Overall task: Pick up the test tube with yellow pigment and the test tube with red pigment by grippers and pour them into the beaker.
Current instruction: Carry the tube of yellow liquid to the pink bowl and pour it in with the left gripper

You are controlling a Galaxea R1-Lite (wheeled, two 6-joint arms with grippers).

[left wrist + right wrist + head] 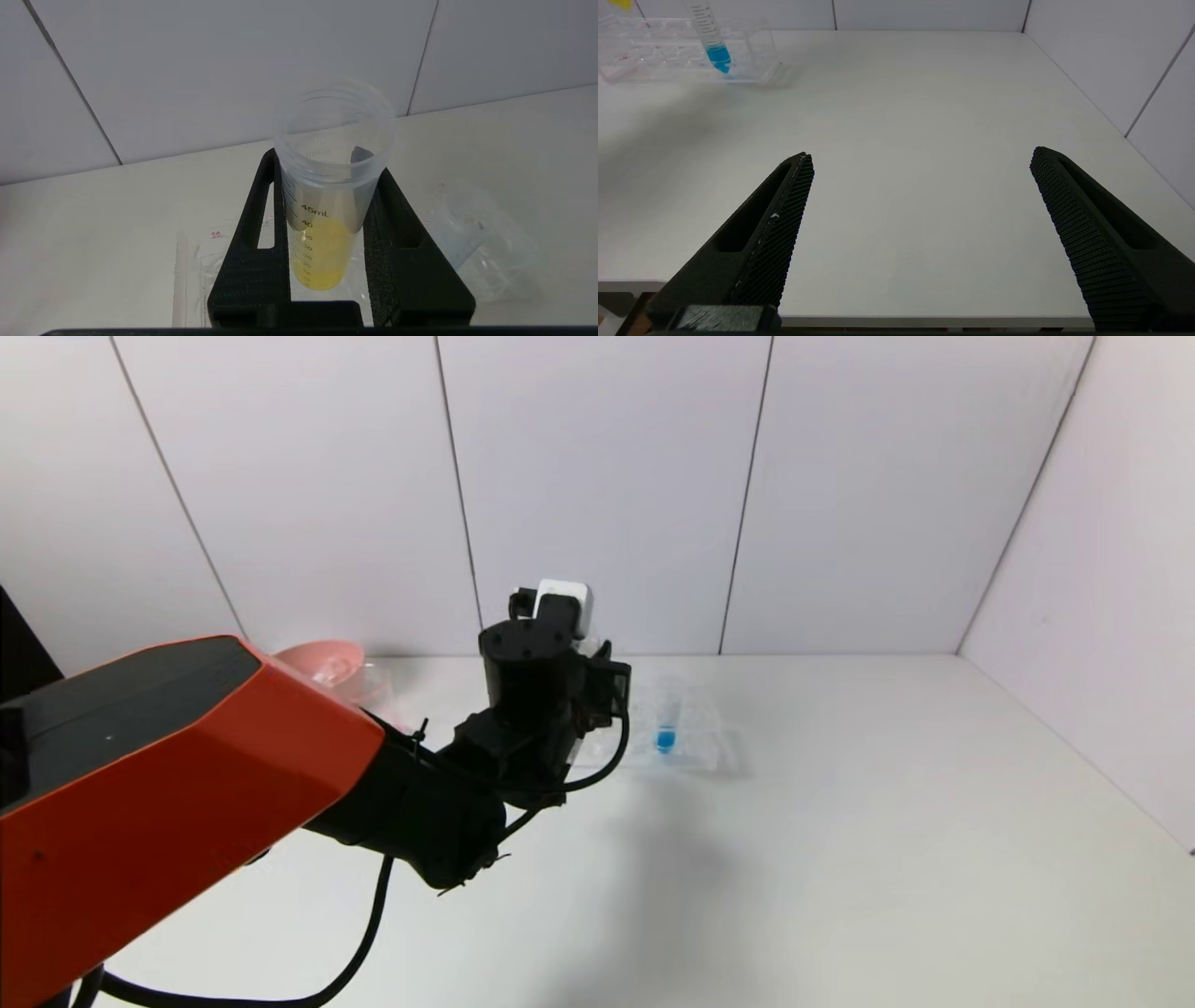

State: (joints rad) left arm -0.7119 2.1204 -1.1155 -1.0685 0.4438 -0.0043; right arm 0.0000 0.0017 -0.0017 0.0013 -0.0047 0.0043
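The right gripper (920, 158) sits at the table's near edge (878, 322), jaws spread wide and empty, with bare white tabletop stretching ahead. Further back, left of centre in the head view, the left gripper (327, 163) is clamped on one test tube with yellow pigment (322, 252). Beyond, near the back wall, one clear rack (695, 747) holds one blue-tipped tube (666, 728).

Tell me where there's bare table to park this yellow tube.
Bare table runs from the tube rack to the right wall, and forward to the near edge. Crowded: the back left, where the left tool, pink bowl and rack cluster.
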